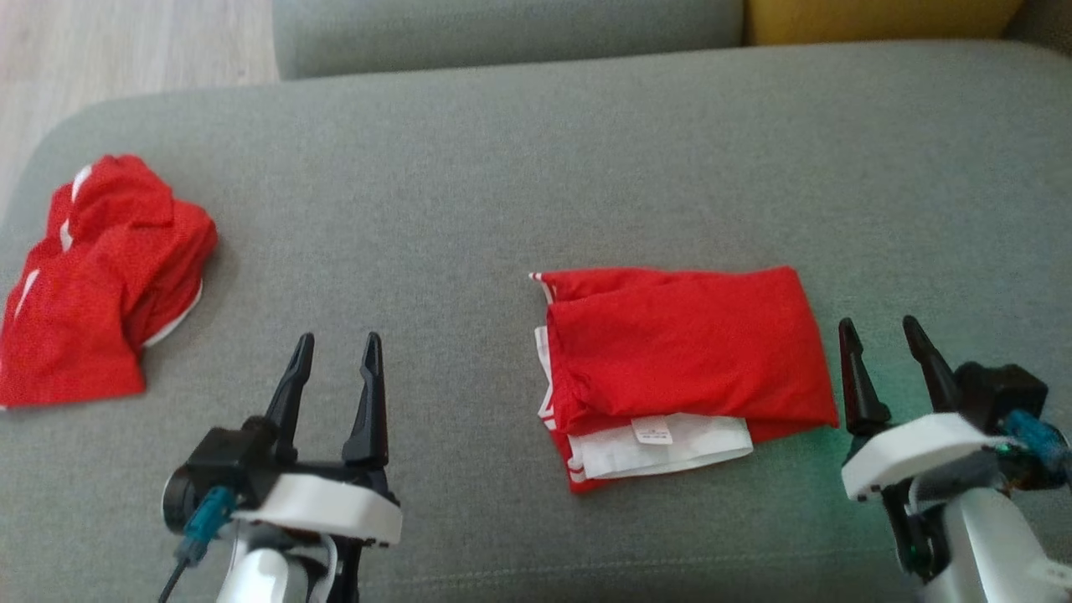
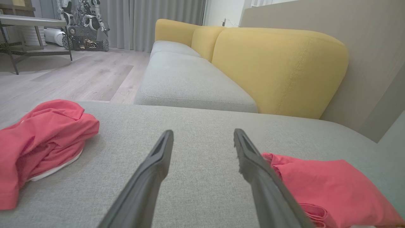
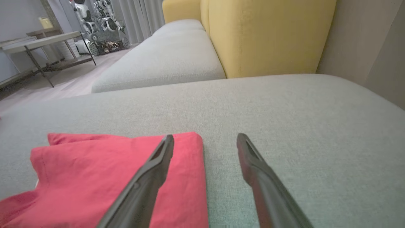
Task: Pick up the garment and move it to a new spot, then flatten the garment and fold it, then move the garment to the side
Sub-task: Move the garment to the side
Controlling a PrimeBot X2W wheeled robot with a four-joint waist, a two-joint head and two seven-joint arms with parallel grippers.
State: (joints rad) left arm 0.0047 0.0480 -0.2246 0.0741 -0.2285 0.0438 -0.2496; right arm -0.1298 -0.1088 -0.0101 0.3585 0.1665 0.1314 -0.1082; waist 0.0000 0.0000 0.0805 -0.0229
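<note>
A broad grey sofa cushion (image 1: 586, 167) serves as the work surface, and the folded red garment (image 1: 687, 352) lies flat on it, with white lining (image 1: 620, 452) and a label (image 1: 653, 431) showing at its near edge. Beyond the folded garment rises a yellow backrest (image 2: 278, 69). Farther off to its left are pale wood floor (image 2: 79, 76), grey curtains (image 2: 158, 19), a metal-legged table (image 2: 31, 22) and a parked robot (image 2: 82, 19). A crumpled red garment (image 1: 100, 276) sits well to its left. The left gripper (image 1: 339, 337) is between the two garments, fingers apart over bare cushion. The right gripper (image 1: 878, 322) is just beside the folded garment's right edge, fingers also apart.
</note>
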